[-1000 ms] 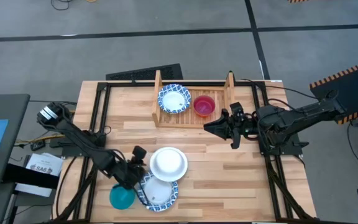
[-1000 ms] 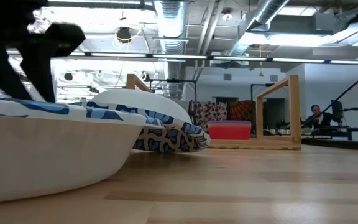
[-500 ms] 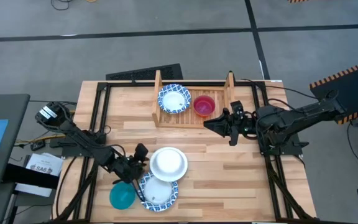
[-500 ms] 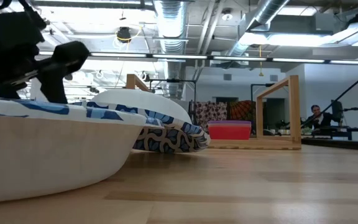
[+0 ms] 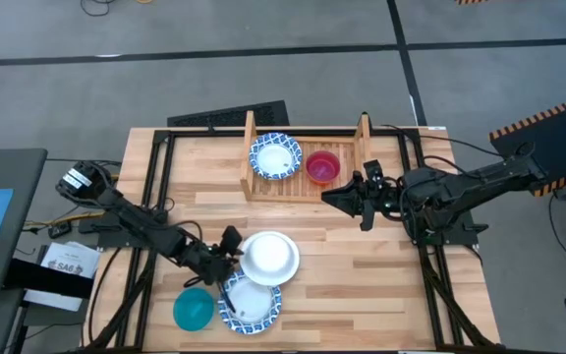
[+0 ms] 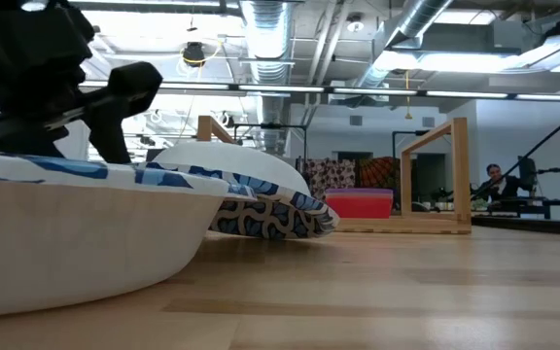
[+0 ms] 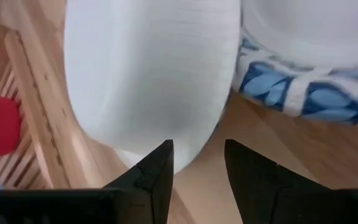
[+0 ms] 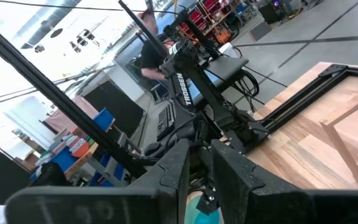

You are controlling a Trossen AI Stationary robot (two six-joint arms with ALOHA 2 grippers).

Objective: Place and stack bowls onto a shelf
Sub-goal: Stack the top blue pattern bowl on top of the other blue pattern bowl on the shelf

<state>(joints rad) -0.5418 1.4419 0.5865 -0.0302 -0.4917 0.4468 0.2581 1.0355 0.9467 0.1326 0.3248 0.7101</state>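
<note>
A light wooden table [image 5: 362, 275] is seen from above. The shelf [image 5: 306, 185] is set at the middle of its far edge, with a blue-rimmed bowl [image 5: 276, 156] and a red bowl [image 5: 322, 166] resting side by side on its slats. Near the front edge, left of centre, a teal bowl [image 5: 193, 311] and a patterned bowl [image 5: 251, 304] are placed directly on the wood, and an overturned white bowl [image 5: 268, 257] lies just behind them.

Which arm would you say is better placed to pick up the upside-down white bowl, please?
Left: its end effector is open right at the overturned bowl, while the right end effector hangs by the shelf.
</note>
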